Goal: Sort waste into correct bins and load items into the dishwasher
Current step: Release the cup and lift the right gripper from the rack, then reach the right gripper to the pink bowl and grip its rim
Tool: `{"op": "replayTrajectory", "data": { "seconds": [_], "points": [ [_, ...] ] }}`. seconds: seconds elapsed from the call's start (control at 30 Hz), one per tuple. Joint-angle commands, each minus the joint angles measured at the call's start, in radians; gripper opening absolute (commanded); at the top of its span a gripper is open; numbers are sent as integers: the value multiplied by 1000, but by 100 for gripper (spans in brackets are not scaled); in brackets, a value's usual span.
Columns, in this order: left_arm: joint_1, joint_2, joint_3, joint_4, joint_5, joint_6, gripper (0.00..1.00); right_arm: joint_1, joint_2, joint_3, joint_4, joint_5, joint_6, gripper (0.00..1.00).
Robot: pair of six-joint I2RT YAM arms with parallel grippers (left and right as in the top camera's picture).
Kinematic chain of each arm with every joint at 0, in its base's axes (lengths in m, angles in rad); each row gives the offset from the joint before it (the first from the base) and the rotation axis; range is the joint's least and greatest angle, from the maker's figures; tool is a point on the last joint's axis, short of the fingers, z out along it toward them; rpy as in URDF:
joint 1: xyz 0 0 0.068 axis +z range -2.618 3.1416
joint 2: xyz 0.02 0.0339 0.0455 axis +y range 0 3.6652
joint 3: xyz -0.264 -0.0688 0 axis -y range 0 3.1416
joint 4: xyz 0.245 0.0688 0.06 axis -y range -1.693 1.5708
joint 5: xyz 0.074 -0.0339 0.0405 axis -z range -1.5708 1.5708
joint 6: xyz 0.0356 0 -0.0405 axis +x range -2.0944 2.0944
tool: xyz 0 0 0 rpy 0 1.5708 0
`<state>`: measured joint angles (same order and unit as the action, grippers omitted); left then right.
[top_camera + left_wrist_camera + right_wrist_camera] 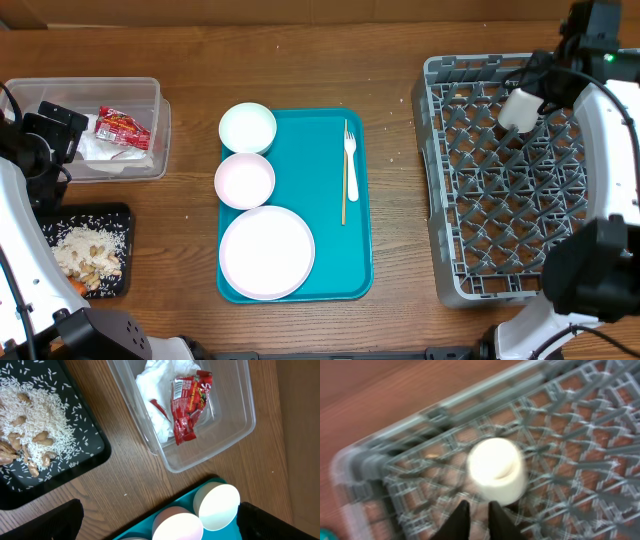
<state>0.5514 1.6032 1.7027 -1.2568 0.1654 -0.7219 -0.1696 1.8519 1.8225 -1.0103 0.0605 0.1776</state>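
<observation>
My right gripper [478, 506] is nearly shut above the small white cup [496, 470], which lies in the far middle part of the grey dish rack [570, 420]; this view is blurred. The overhead view shows the cup [519, 108] tilted in the rack [470, 200]. My left gripper [160, 527] is wide open and empty, high above the clear tub [235, 430], which holds white napkins [155, 385] and the red wrapper [187, 407]. The black tray [118, 215] holds rice scraps [85, 250] and a bit of orange carrot [78, 286]. Two white bowls [247, 127] [244, 180], the plate [266, 252] and the fork [351, 160] lie on the teal tray.
The teal serving tray [330, 200] sits mid-table between the bins and the rack. A thin wooden stick [344, 195] lies beside the fork. The left arm's white body [20, 260] runs along the table's left edge. The right arm [610, 130] reaches over the rack's right side.
</observation>
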Motion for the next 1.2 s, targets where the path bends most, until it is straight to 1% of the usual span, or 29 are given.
{"op": "replayTrajectory", "data": {
  "seconds": [0.0, 0.03, 0.1, 0.13, 0.2, 0.23, 0.3, 0.33, 0.47, 0.5, 0.53, 0.67, 0.77, 0.83, 0.9, 0.97, 1.07, 1.17],
  "points": [
    [-2, -6, 10, 0, 4, 23, 100, 59, -99, 82, -24, -229, 12, 26],
    [-2, -6, 10, 1, 4, 23, 100, 79, -109, 82, -22, -318, 12, 33],
    [-2, -6, 10, 0, 4, 23, 100, 120, -114, 82, -15, -461, 4, 44],
    [-2, -6, 10, 0, 4, 23, 100, 144, -113, 82, -12, -518, -3, 57],
    [-2, -6, 10, 0, 4, 23, 100, 221, -101, 81, 2, -587, -3, 92],
    [-2, -6, 10, 0, 4, 23, 100, 254, -95, 81, 6, -586, -2, 97],
    [-3, -6, 10, 0, 4, 23, 100, 320, -77, 80, 9, -586, -2, 98],
    [-2, -6, 10, 0, 4, 23, 100, 412, -48, 76, 17, -586, -2, 98],
    [-2, -6, 10, 1, 4, 23, 100, 550, 1, 48, 52, -584, -2, 100],
    [-2, -6, 10, 0, 4, 23, 100, 587, 20, 44, 55, -569, -2, 100],
    [-2, -6, 10, 1, 4, 23, 100, 661, 64, 44, 51, -526, -2, 100],
    [-2, -6, 10, 0, 4, 23, 100, 759, 134, 44, 55, -486, -2, 100],
    [-2, -6, 10, 0, 4, 23, 100, 806, 179, 44, 60, -486, 2, 100],
    [-2, -6, 10, 0, 4, 23, 100, 844, 223, 44, 60, -468, 52, 100],
    [-2, -6, 10, 1, 4, 23, 100, 861, 251, 43, 63, -449, 96, 95],
    [-1, -6, 10, 0, 4, 23, 100, 872, 272, 44, 63, -424, 126, 85],
    [-3, -6, 10, 1, 4, 23, 100, 881, 292, 43, 61, -401, 143, 74],
    [-2, -6, 10, 0, 4, 23, 100, 883, 306, 43, 66, -401, 210, 61]
  ]
}}
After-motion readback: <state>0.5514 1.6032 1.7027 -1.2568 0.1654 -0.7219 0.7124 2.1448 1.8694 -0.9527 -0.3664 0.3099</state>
